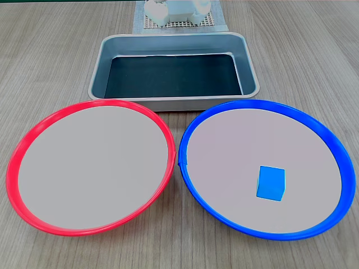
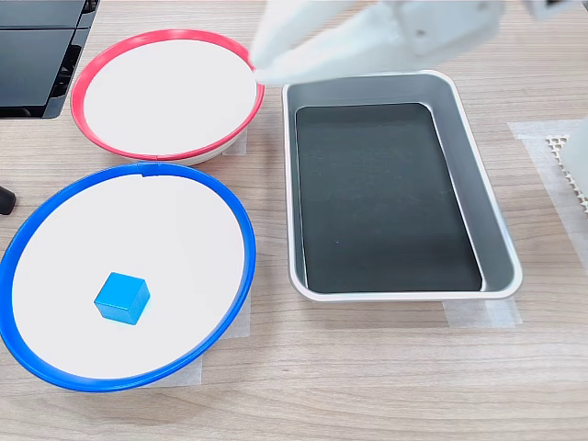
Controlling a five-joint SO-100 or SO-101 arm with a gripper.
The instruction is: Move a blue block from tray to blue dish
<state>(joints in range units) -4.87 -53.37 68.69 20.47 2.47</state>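
The blue block (image 1: 271, 182) lies in the blue dish (image 1: 336, 151), light and rigid; pinch opposite flat faces. Claw (image 2: 262, 57) state unclear.

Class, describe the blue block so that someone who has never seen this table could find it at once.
On the wooden table, two large round plates sit side by side before a grey metal tray. Look inside the blue dish, not the red-rimmed plate. The blue block is the small bright-blue cube on its pale centre, the only loose item in any container.
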